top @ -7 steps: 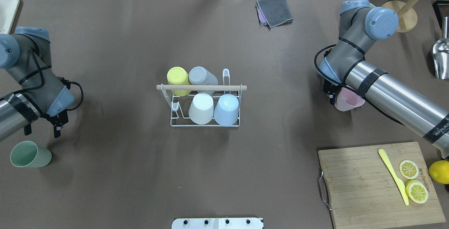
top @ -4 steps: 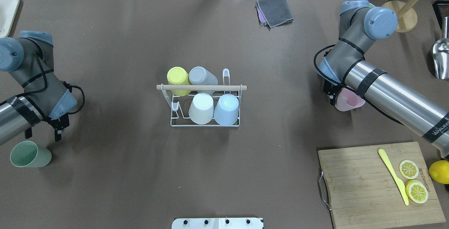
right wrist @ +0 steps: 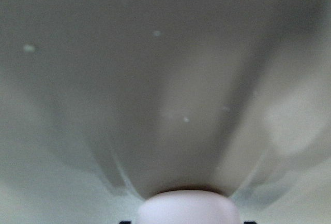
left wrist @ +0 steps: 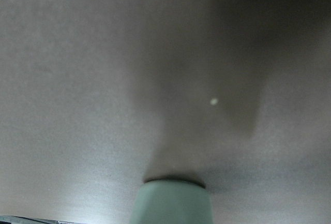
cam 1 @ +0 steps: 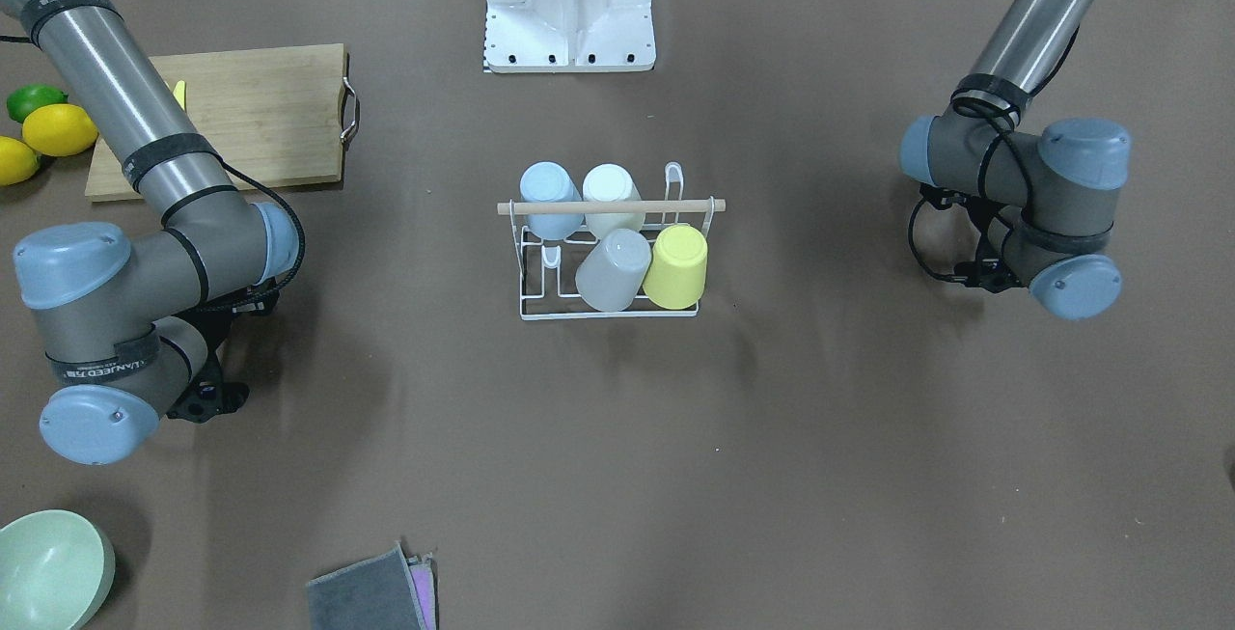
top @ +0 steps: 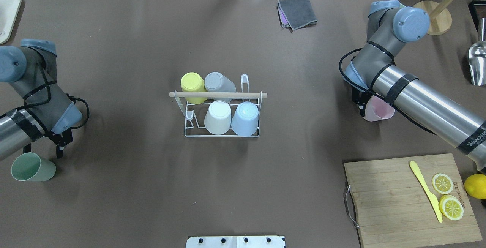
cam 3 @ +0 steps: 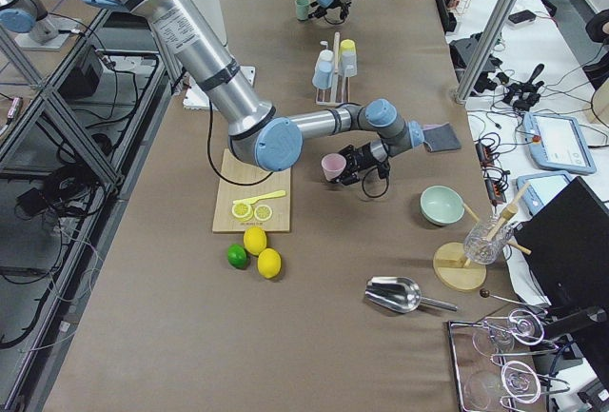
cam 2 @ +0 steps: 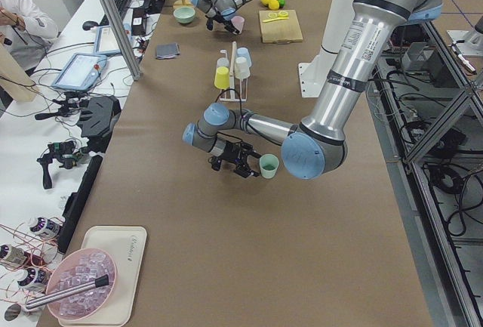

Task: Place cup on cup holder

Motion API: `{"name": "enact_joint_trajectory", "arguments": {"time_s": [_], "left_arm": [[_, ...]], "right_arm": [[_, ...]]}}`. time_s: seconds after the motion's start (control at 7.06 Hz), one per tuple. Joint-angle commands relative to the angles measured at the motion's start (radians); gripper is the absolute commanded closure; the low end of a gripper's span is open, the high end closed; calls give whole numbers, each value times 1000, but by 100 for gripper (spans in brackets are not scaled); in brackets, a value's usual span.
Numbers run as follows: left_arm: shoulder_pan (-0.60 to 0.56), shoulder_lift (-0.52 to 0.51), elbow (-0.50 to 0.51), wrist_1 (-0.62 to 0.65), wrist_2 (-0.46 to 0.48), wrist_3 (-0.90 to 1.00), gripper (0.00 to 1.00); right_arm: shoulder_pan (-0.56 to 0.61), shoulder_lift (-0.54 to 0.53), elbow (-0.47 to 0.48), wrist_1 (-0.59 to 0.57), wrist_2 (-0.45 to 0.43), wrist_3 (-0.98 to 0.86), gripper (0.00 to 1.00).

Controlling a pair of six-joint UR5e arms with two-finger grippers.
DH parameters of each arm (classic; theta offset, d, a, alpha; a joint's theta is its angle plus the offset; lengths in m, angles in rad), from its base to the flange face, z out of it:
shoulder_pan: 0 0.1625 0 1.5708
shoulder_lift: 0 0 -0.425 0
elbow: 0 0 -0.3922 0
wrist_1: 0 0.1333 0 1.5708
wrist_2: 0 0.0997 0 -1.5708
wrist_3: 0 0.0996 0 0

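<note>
The white wire cup holder (top: 222, 136) with a wooden rod handle (top: 218, 94) stands mid-table. It holds upturned yellow (top: 193, 82), grey (top: 218, 82), white (top: 218, 117) and blue (top: 245, 118) cups. A green cup (top: 32, 167) stands at the near left and fills the bottom edge of the left wrist view (left wrist: 173, 203). My left gripper (top: 60, 147) hangs just beside it, fingers apart and empty. A pink cup (top: 376, 110) sits at the right, half under my right arm. My right gripper (top: 360, 103) is at its wall; the fingers are mostly hidden.
A wooden cutting board (top: 395, 195) with lemon slices and a yellow knife lies near right. A grey cloth (top: 297, 12) lies at the back. A metal scoop (top: 477, 62) and a wooden stand (top: 436, 20) are far right. A green bowl (cam 1: 48, 567) is behind the right arm.
My left gripper has moved down and left, closer to the green cup. The right arm shifted slightly at the pink cup. Both cups stayed in place.
</note>
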Motion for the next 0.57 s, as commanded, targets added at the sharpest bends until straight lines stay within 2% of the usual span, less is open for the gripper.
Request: {"name": "enact_joint_trajectory", "arguments": {"time_s": [0.0,0.28,0.42], "left_arm": [[4,6,1,0,1,0,3],[14,6,3,0,0,0,3],[19,12,3,0,-2,0,3]], "right_arm": [[0,4,1,-15,2,-1,88],[8,10,1,-13,-4,-4,99],[26,16,0,-15,-9,-7,100]]}}
